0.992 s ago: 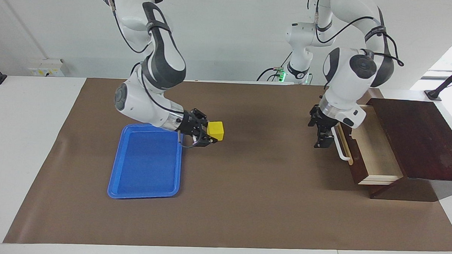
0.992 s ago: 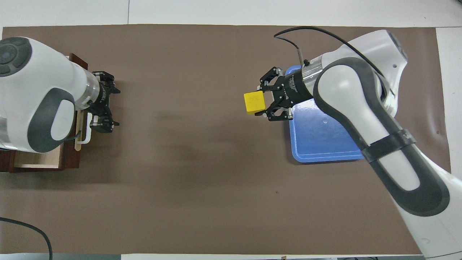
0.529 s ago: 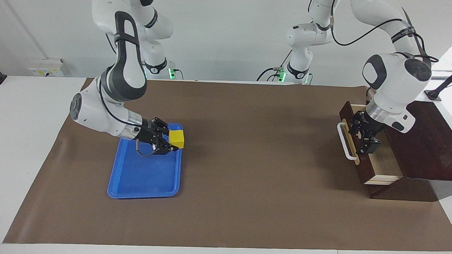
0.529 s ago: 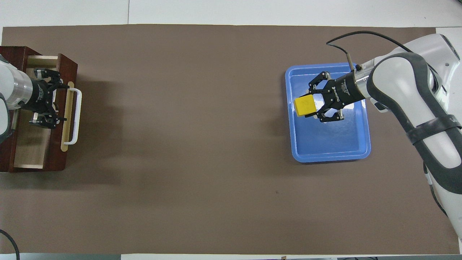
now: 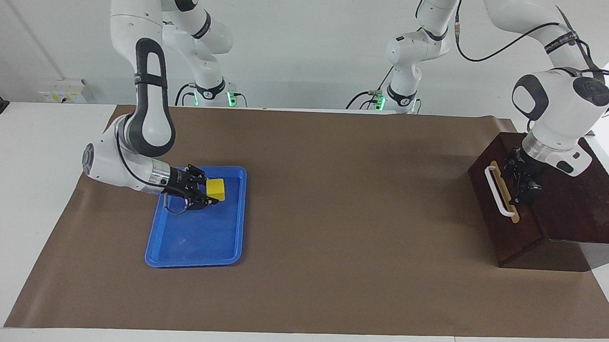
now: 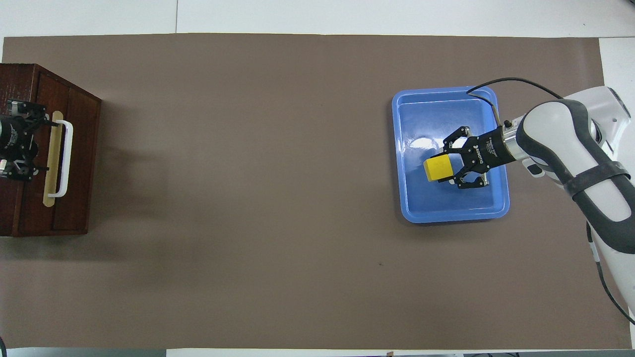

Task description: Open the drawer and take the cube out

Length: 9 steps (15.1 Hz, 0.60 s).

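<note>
Grip first: the right gripper (image 5: 208, 191) is clamped on the small bright yellow cube (image 5: 215, 189), holding it low over the blue plastic tray (image 5: 195, 245) at the right arm's end of the surface. The cube looks rigid and light, with flat smooth faces; two parallel faces give the fingers a square seat, and it seems to be held that way, though a smooth face could slip if the hold were shallow. At the left arm's end, the left gripper (image 5: 526, 185) has its fingers spread and holds nothing, above the top of the dark wooden box, just beside the white bar handle (image 5: 497, 190). The dark brown wooden drawer (image 5: 490, 208) sits pushed flush into the box, so the cube is already out.

The facing view shows the cube's height: close to the tray floor, contact uncertain. The overhead view (image 6: 439, 168) shows instead that the cube lies well inside the tray rim, near its middle, and that the drawer front is level with the box.
</note>
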Each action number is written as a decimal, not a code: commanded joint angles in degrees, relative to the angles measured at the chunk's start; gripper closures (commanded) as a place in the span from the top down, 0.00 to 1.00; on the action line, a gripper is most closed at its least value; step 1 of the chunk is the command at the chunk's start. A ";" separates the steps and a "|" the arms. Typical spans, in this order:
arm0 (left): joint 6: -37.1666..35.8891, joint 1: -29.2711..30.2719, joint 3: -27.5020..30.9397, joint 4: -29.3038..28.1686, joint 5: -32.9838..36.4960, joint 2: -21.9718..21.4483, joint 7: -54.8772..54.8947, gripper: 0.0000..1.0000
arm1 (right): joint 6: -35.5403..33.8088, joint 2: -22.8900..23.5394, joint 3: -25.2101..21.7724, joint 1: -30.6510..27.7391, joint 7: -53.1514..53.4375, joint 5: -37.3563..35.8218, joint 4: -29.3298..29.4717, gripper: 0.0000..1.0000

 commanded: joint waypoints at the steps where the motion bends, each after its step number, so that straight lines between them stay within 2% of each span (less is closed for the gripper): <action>1: -0.52 0.23 -0.52 -0.64 1.54 -1.38 4.51 1.00 | 2.32 -1.09 0.60 -0.41 -1.31 -0.35 -3.13 0.00; 4: -7.97 -3.02 -0.96 2.77 1.02 -3.04 6.51 1.00 | 5.40 -1.26 0.69 0.12 -2.63 0.52 -5.51 0.00; 7: -21.14 -4.34 -2.28 8.91 -2.41 -5.33 24.05 1.00 | 6.63 -1.52 0.69 0.21 -2.63 1.49 -7.00 0.00; 9: -27.92 -5.66 -2.45 12.70 -3.38 -5.25 33.04 1.00 | 7.60 -1.70 0.69 0.29 -2.54 2.11 -7.97 0.00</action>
